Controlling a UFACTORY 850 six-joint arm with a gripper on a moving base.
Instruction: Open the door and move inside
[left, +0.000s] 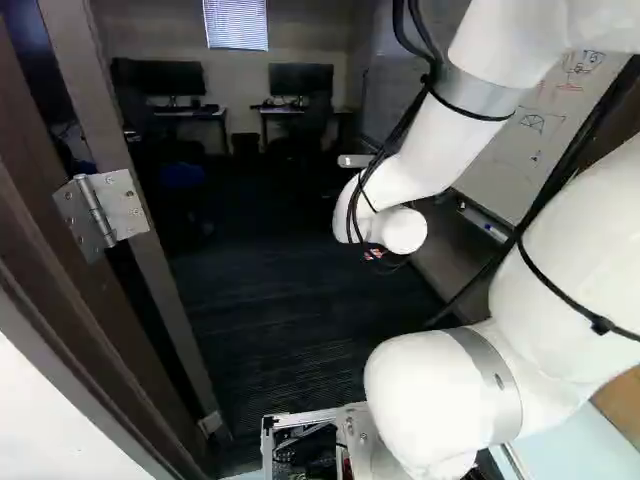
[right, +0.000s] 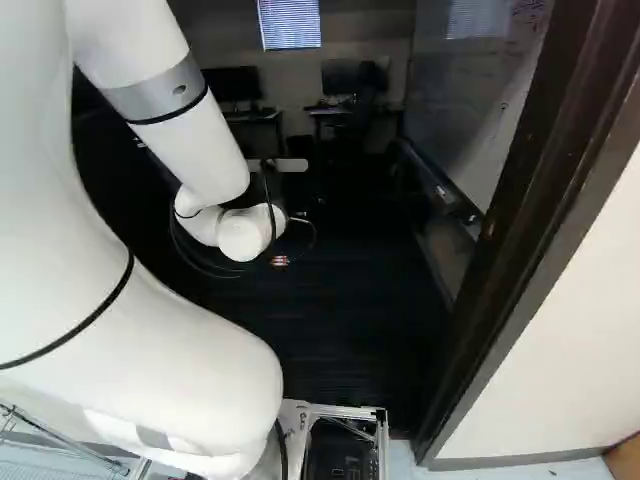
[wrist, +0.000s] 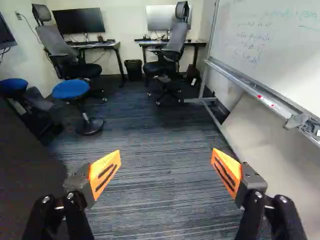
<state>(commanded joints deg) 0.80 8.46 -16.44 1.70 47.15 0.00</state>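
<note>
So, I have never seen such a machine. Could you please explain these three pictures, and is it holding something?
This is a white robot arm on a moving base. Two pictures come from the base, behind the arm, left and right; they show one scene. The third looks along the black gripper. Its two fingers stand wide apart with nothing between them, so it holds nothing. Ahead, on dark carpet, are desks, office chairs, blue stools and a whiteboard. A brown door frame stands at the right of the right base view.
</note>
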